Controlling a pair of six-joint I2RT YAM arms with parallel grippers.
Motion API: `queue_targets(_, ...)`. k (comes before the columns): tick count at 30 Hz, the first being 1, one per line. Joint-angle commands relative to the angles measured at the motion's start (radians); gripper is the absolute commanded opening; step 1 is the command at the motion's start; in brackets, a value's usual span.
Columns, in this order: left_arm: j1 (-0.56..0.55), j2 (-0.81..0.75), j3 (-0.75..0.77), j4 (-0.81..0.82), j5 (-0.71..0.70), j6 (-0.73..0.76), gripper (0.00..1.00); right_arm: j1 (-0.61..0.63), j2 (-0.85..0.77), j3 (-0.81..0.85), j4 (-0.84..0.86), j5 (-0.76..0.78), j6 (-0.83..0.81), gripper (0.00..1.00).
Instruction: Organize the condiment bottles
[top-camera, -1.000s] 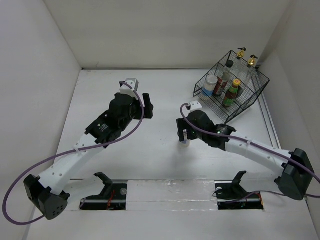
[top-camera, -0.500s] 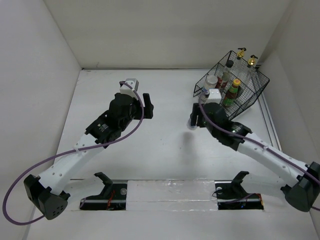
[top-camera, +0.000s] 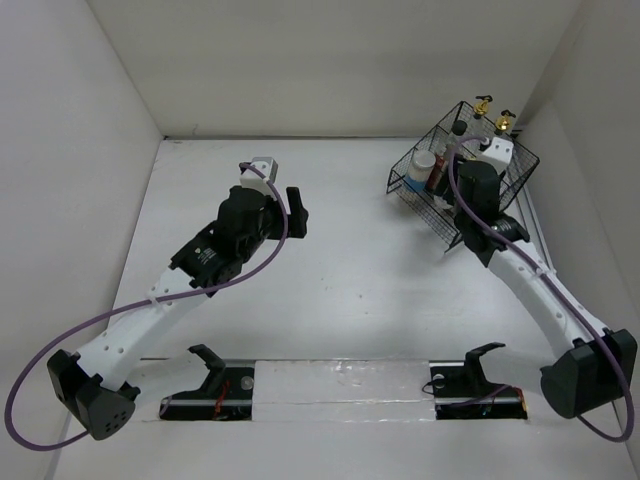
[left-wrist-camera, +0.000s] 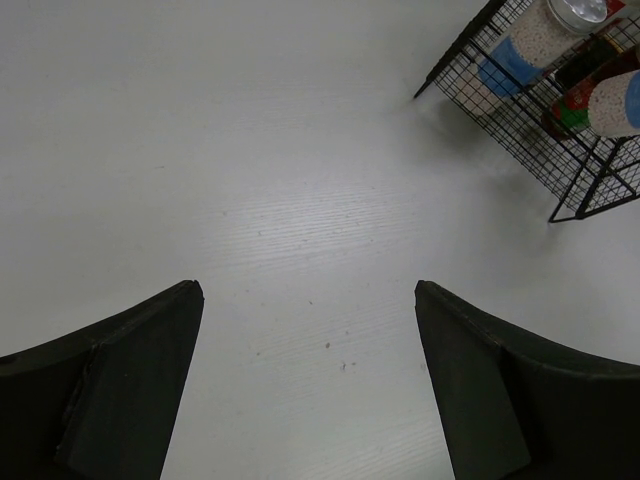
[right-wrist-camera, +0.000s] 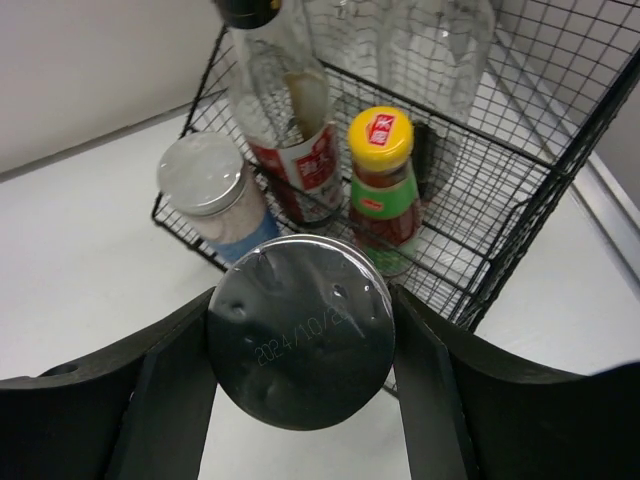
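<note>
Shaker gripped at the basket on the right; left claw idle and empty.

Found right gripper (right-wrist-camera: 303, 322) closed partway on silver-lidded shaker (right-wrist-camera: 300, 335), a finger on each side of the lid, date stamp readable on top. Held upright at near side of black wire basket (right-wrist-camera: 545, 150), far right of table (left-wrist-camera: 250, 150); cannot tell whether above the wire or within it. Counted in basket, all upright: second shaker (right-wrist-camera: 215, 190) at left, blue label; black-capped bottle (right-wrist-camera: 290, 120) with red label just beside it; yellow-capped sauce bottle (right-wrist-camera: 380, 180) to the right; two clear cruets (right-wrist-camera: 440, 60) at far side. Found left gripper (left-wrist-camera: 307, 290) spread wide, nothing between the fingers, over bare table left of centre, well apart from basket.
</note>
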Motion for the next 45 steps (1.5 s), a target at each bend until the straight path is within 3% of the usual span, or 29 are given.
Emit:
queue_targets(1,0.002,-0.025,-0.004,0.028,0.008,0.003,0.84,-0.045,-0.005,0.064,0.172,-0.019,-0.013,0.57)
queue_targets(20,0.002,0.002,-0.004,0.019,0.017,0.003,0.85,-0.097,0.161,-0.008,0.163,-0.137,0.016,0.59)
queue_targets(35,0.002,0.002,0.005,0.009,0.017,0.003,0.90,-0.134,0.201,0.035,0.077,-0.159,0.034,0.87)
queue_targets(45,0.002,0.011,0.016,0.000,0.007,-0.006,0.92,-0.079,-0.021,0.087,0.046,-0.207,0.022,1.00)
